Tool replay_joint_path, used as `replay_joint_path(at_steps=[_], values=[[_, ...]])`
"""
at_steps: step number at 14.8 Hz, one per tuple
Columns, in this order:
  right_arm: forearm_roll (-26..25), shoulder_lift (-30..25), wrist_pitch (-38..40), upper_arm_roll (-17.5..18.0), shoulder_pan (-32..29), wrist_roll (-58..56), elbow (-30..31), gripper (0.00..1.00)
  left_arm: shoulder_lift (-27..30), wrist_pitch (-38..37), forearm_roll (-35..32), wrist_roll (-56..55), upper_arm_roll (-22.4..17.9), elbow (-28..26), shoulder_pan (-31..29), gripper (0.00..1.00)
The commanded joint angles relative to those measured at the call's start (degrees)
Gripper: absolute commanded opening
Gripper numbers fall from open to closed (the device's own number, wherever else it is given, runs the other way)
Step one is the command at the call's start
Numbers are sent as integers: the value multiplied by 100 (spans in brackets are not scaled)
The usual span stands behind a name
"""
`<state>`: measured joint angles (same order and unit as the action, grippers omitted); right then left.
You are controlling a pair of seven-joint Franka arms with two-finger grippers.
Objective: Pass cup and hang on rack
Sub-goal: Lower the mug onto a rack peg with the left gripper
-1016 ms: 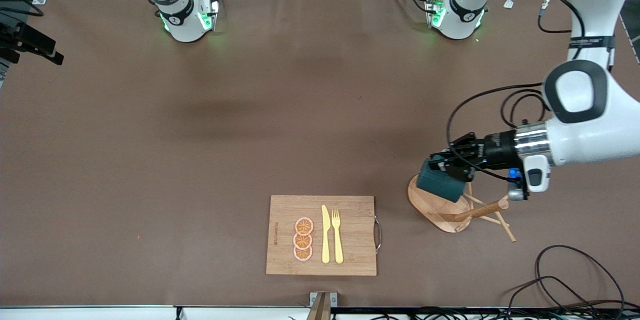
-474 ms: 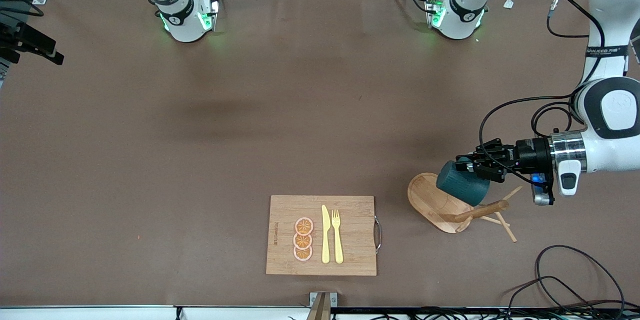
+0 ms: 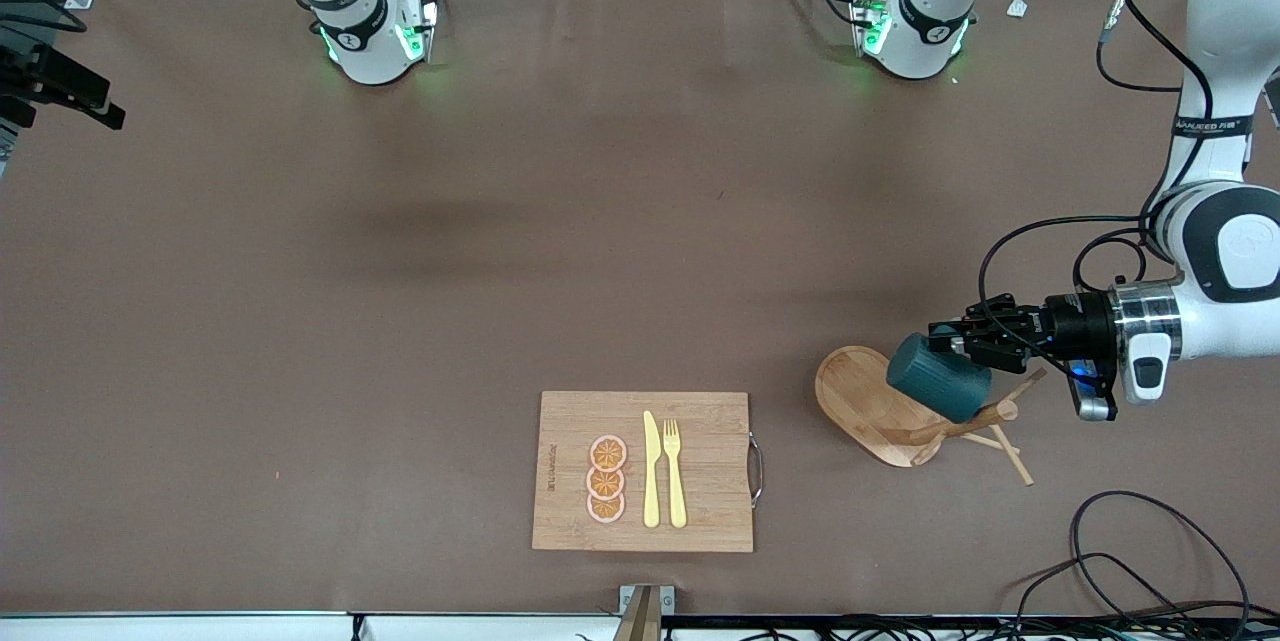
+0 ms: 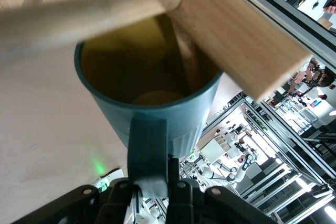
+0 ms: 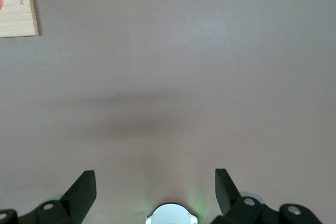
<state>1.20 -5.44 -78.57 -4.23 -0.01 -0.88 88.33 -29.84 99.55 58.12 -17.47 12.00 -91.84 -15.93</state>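
The left gripper (image 3: 958,341) was clamped on the handle of the cup (image 3: 937,379), holding it on its side over the rack (image 3: 872,408); in the left wrist view a peg (image 4: 89,17) crossed the cup's (image 4: 152,93) mouth. At nine o'clock from the rack lay the cutting board (image 3: 570,411). The right gripper (image 5: 155,192) waited high, its fingers spread wide over bare table (image 5: 168,66).

Robotics lab: aluminium frames (image 4: 273,124), cabled bench-mounted arms.

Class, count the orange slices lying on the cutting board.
3, in a column on the cutting board, beside the yellow knife: farthest slice, middle slice, nearest slice.
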Motion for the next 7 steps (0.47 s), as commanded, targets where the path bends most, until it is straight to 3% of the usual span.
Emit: replay_joint_path(at_steps=[1,3,5,6,7], values=[[-67,-159,-62,19,10,-79,167,100,-136,-102,208,164,75,105,-112,17],[-67,-159,-71,27,10,-79,167,100,-206,-102,270,200,75,114,-121,39],[-67,-159,-71,19,10,-79,167,100,-207,-102,392,183,75,114,-121,51],[-67,-159,-71,27,10,-79,167,100,-198,-111,428,174,75,114,-113,63],[-67,-159,-71,28,10,-79,167,100,-180,-103,420,113,75,132,-112,66]])
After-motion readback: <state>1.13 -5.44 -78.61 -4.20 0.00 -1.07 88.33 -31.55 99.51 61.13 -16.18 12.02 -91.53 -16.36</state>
